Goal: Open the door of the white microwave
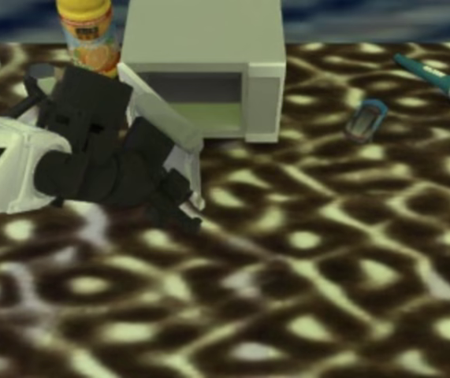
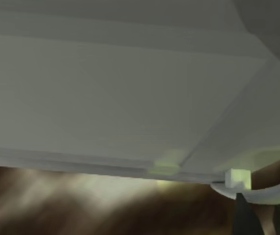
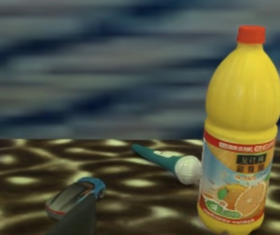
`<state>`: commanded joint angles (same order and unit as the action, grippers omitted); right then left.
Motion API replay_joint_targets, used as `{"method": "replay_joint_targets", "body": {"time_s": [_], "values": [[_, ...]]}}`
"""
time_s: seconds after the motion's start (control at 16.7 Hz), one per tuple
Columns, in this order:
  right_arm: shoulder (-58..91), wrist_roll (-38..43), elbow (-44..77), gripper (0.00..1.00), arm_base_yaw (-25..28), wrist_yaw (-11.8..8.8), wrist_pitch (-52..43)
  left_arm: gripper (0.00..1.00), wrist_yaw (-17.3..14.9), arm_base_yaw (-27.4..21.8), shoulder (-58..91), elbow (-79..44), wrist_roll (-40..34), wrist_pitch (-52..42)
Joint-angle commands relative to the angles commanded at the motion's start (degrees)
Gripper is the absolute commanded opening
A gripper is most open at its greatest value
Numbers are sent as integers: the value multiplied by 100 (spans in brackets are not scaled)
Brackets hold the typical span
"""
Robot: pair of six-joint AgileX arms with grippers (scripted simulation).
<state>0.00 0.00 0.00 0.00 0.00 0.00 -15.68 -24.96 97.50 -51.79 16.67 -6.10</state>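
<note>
**Door swung partly open, left arm at its free edge**

White microwave [image 1: 205, 39] sat at upper centre of the top view, cavity exposed with pale greenish floor showing. The door [image 1: 161, 110] stood swung out on its left-side hinge, angled down toward the frame's lower right, free edge near centre-left. Left gripper [image 1: 179, 201] was at that free edge, low on the panel; fingers looked wrapped about the handle area, but the black arm covered them, so whether they were shut or spread could not be told. Left wrist view was filled by the off-white door face at close range. Right arm was parked off the right edge; only a dark finger tip [image 3: 78, 220] showed in its wrist view, state unclear.

Handling judgement: door is a rigid, light, hinged panel, smooth-faced and probably slippery on the flat. Best hold is the vertical bar handle at the free edge, pulled along the hinge arc, not straight out.

Clutter: orange juice bottle [image 1: 89, 35], toy car [image 1: 366, 118], teal microphone [image 1: 436, 77].
</note>
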Motion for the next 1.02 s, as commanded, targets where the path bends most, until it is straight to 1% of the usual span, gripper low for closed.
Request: {"method": "replay_joint_targets", "body": {"time_s": [0.18, 0.48, 1.02], "values": [[0, 0, 0, 100, 0, 0, 0, 0, -51, -30, 2, 20, -12, -12], [0, 0, 0, 100, 0, 0, 0, 0, -214, 130, -46, 33, 282, -90], [0, 0, 0, 100, 0, 0, 0, 0, -226, 140, -47, 37, 303, -99]]}}
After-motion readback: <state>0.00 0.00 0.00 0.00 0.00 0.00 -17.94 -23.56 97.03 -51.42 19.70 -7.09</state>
